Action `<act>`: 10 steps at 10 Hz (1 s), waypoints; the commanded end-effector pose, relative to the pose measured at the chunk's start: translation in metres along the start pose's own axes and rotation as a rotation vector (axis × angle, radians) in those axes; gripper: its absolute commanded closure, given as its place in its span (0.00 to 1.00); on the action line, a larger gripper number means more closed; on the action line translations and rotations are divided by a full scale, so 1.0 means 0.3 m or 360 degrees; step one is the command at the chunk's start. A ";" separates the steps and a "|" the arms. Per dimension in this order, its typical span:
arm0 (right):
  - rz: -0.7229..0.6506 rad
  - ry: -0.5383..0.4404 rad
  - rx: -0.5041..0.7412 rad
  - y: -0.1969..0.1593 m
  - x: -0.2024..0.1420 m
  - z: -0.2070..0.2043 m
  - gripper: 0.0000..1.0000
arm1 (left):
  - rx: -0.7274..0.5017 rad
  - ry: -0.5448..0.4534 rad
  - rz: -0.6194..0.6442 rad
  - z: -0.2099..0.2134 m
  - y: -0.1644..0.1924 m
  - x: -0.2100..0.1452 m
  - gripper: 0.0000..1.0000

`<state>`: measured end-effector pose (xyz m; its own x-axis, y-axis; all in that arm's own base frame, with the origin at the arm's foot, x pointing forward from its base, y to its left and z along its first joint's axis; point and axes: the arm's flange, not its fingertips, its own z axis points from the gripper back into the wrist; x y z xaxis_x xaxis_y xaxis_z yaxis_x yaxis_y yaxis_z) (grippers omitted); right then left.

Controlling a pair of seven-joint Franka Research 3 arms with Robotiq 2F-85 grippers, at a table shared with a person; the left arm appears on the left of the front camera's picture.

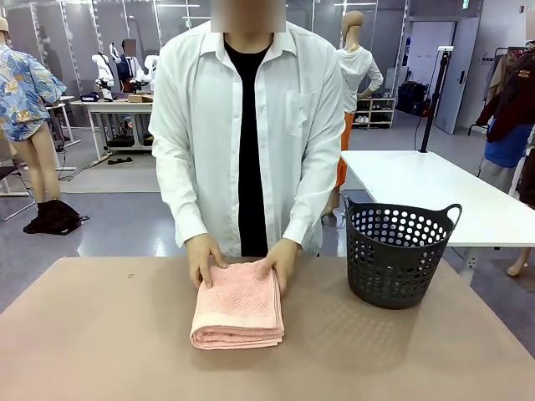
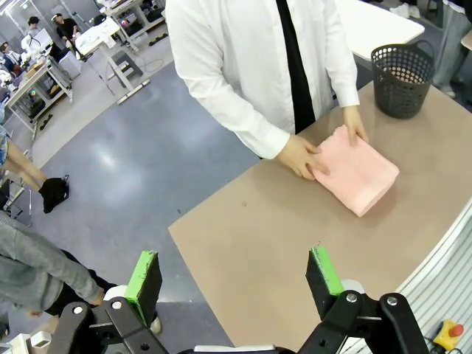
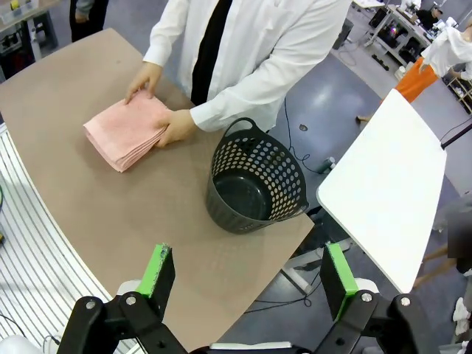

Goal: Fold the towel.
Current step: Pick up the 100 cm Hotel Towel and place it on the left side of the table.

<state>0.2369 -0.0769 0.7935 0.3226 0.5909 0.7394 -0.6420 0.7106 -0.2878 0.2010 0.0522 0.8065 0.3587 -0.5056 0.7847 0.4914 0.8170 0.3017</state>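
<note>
The salmon-pink towel (image 1: 237,305) lies folded into a thick rectangle on the brown table (image 1: 100,342), near the far edge. A person in a white shirt rests both hands (image 1: 204,261) on its far corners. The folded towel (image 2: 358,171) also appears in the left wrist view, and the towel (image 3: 125,130) sits left of the basket in the right wrist view. My left gripper (image 2: 234,274) hangs open high above the table's near-left side, nothing between its green pads. My right gripper (image 3: 249,274) is open too, raised over the table beside the basket.
A dark perforated basket (image 1: 396,253) with handles stands empty at the table's far right, a hand's width from the towel. A white table (image 1: 435,188) stands behind it. The near half of the brown table is bare.
</note>
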 end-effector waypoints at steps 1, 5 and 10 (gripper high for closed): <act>-0.0006 -0.0001 -0.0001 0.000 -0.002 0.001 0.00 | 0.0015 0.0008 0.0011 0.004 -0.002 -0.002 0.00; -0.0006 -0.0001 -0.0001 0.000 -0.002 0.001 0.00 | 0.0015 0.0008 0.0011 0.004 -0.002 -0.002 0.00; -0.0006 -0.0001 -0.0001 0.000 -0.002 0.001 0.00 | 0.0015 0.0008 0.0011 0.004 -0.002 -0.002 0.00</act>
<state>0.2369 -0.0769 0.7935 0.3226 0.5909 0.7394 -0.6420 0.7106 -0.2878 0.2010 0.0522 0.8065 0.3585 -0.5057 0.7847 0.4917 0.8168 0.3017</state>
